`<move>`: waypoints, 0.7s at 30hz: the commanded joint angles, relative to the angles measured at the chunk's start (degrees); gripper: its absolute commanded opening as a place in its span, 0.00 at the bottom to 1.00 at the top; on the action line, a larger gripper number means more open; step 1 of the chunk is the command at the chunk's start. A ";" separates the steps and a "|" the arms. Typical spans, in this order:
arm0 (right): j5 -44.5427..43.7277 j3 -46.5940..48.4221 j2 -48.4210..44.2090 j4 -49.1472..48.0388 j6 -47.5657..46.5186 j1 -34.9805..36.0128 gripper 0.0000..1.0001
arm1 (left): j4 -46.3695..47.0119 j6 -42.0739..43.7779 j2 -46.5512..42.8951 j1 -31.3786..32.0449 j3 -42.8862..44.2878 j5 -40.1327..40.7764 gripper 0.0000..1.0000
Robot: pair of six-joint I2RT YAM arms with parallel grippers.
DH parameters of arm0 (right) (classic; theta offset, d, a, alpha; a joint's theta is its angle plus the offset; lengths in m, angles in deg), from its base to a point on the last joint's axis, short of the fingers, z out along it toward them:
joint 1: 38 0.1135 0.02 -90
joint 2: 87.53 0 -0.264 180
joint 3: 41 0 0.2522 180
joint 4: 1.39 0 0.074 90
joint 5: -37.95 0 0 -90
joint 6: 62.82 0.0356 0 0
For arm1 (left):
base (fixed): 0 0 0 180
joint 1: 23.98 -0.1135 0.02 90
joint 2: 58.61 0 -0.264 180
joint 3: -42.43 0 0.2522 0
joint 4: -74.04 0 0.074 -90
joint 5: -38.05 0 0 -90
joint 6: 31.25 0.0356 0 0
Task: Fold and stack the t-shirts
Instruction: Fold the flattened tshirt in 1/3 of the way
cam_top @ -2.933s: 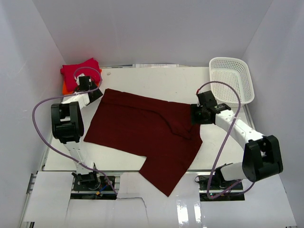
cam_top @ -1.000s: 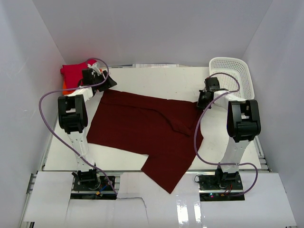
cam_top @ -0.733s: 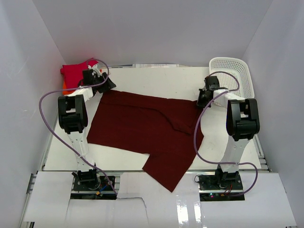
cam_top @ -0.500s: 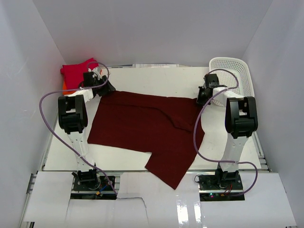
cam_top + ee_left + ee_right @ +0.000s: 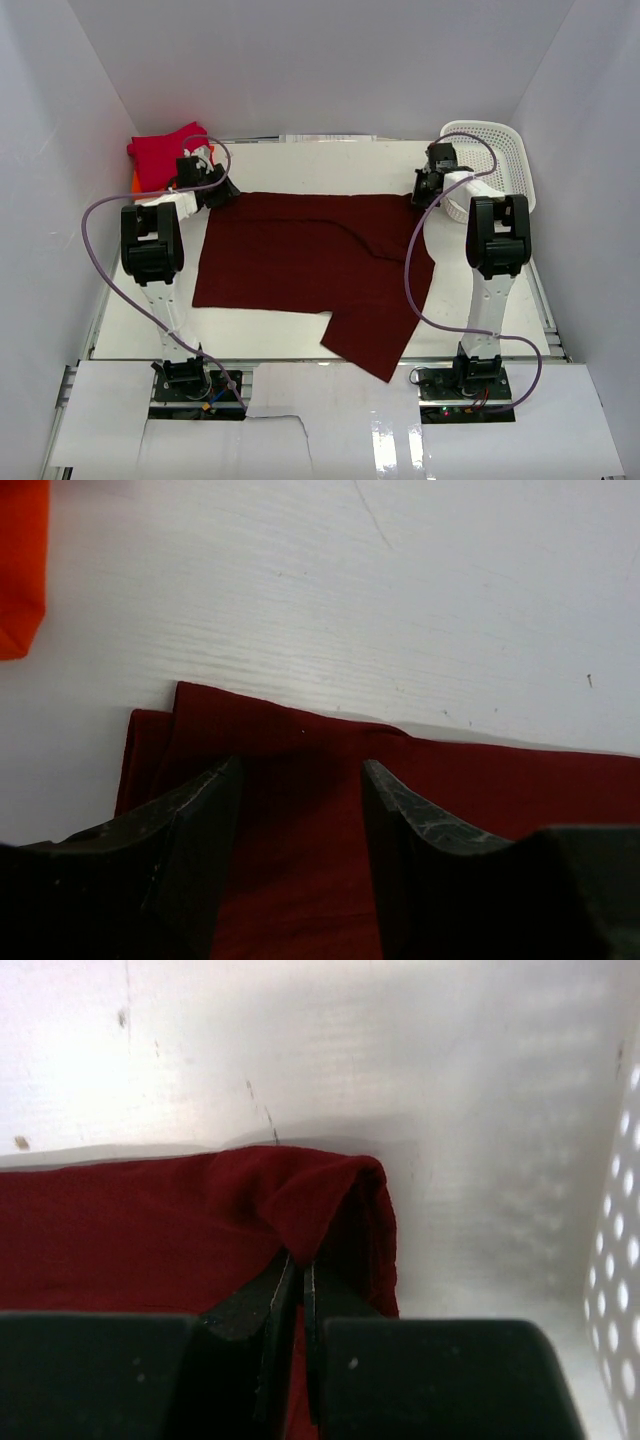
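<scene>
Top external view, dark maroon t-shirt [image 5: 300,260] spread on white table [image 5: 330,165], right gripper [image 5: 297,1260] clamped on its far right corner, left gripper [image 5: 302,770] with jaws apart over far left corner

No lettering, label, brand mark or number can be read on the maroon t-shirt [image 5: 300,255], the white mesh basket [image 5: 507,165] or the table [image 5: 330,165] in any view

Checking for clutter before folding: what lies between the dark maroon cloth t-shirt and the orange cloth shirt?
Only bare white table, seen in the left wrist view, separates the dark maroon cloth t-shirt from the orange cloth shirt.
</scene>
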State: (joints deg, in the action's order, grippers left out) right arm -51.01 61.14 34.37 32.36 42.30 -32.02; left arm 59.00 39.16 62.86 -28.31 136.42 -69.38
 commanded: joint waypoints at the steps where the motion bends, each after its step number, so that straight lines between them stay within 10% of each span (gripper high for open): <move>1: -2.62 3.63 3.95 2.42 -1.67 -0.79 0.08 | -2.06 -0.27 -3.78 -0.14 -3.05 5.82 0.62; 15: -2.98 11.90 7.91 4.01 -3.16 -1.50 0.09 | -1.45 -6.68 -5.19 -2.17 -0.34 14.18 0.65; 21: -1.66 14.10 6.68 3.92 -4.83 -1.58 0.41 | -0.66 -7.47 -6.24 -2.08 3.97 10.58 0.65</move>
State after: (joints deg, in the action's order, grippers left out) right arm -51.56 72.55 40.89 35.47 39.61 -32.66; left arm 58.00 32.62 60.17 -30.11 137.29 -58.21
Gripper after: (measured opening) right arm 0.385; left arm 0.652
